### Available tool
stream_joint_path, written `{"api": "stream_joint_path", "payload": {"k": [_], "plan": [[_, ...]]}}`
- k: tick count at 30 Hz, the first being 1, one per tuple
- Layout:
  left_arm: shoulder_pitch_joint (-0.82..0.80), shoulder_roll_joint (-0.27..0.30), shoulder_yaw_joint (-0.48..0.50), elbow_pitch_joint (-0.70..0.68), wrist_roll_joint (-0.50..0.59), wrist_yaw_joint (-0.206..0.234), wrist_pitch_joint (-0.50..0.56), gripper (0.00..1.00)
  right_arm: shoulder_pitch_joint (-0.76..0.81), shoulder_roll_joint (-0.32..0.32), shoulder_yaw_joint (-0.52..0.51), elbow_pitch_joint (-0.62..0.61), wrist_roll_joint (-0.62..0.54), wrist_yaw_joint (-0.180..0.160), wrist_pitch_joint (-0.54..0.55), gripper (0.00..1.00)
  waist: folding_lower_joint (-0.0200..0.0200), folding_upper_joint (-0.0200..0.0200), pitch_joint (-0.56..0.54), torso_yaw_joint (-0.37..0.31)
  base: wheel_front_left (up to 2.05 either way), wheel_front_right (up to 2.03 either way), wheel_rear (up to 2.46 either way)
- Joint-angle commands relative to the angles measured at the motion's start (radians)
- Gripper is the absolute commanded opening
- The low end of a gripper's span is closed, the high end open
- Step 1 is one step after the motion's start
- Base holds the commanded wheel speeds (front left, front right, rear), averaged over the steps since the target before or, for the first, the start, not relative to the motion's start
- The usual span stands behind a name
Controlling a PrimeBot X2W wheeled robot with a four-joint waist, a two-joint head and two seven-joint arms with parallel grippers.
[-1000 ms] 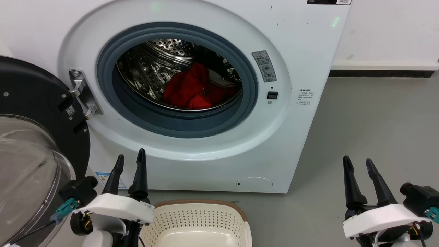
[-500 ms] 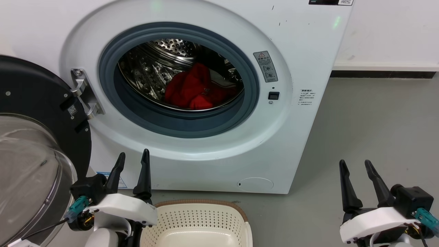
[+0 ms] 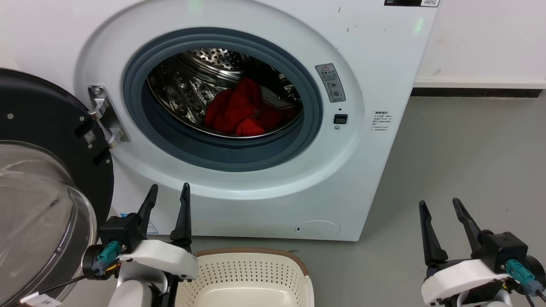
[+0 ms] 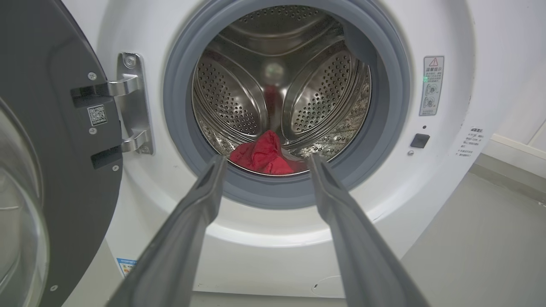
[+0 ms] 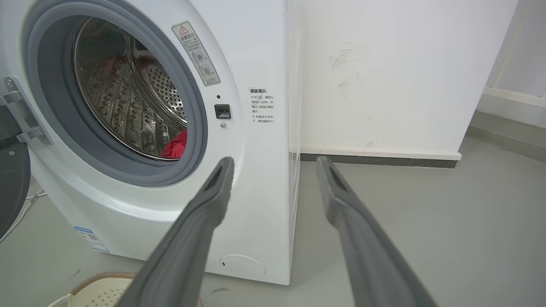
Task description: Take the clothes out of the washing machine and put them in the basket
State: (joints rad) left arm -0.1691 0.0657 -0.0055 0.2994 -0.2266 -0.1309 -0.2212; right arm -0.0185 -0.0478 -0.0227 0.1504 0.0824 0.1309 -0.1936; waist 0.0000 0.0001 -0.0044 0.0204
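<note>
The red clothes (image 3: 239, 113) lie crumpled low in the steel drum of the white washing machine (image 3: 362, 179), whose door (image 3: 47, 145) hangs wide open at the left. In the left wrist view the clothes (image 4: 262, 154) sit just past the grey porthole rim; in the right wrist view a sliver of the clothes (image 5: 175, 146) shows. The cream basket (image 3: 245, 277) stands empty on the floor before the machine. My left gripper (image 3: 169, 194) is open, low in front of the machine beside the basket. My right gripper (image 3: 440, 204) is open over bare floor at the right.
Grey floor (image 3: 469, 149) stretches to the right of the machine up to a white wall with a dark skirting (image 3: 477, 91). The open door's glass bulge (image 3: 38, 213) stands close to my left arm.
Both arms have rolled slightly: the left gripper drifted a little to the right, the right one a little to the left. The clothes and basket stay put.
</note>
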Motion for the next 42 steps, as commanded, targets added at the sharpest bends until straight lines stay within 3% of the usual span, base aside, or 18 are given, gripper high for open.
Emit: {"api": "stream_joint_path", "payload": {"k": [1,22,42], "plan": [[-0.014,0.004,-0.001,0.001,0.018,0.001,-0.008,1.00,0.009,-0.004,0.000,-0.008,-0.018,0.000,-0.007,1.00,0.0000,-0.0001,0.000,0.000,0.00,0.00,0.00],[-0.021,-0.001,0.009,0.031,0.150,0.001,-0.047,1.00,0.015,-0.004,-0.006,-0.003,-0.160,0.000,-0.025,1.00,0.0000,-0.0001,0.001,0.003,0.00,0.00,0.00],[-0.026,-0.002,0.016,0.038,0.147,0.001,-0.044,1.00,0.006,-0.004,-0.008,-0.001,-0.138,0.000,-0.021,1.00,0.0000,-0.0001,0.011,0.001,0.00,0.00,0.00]]}}
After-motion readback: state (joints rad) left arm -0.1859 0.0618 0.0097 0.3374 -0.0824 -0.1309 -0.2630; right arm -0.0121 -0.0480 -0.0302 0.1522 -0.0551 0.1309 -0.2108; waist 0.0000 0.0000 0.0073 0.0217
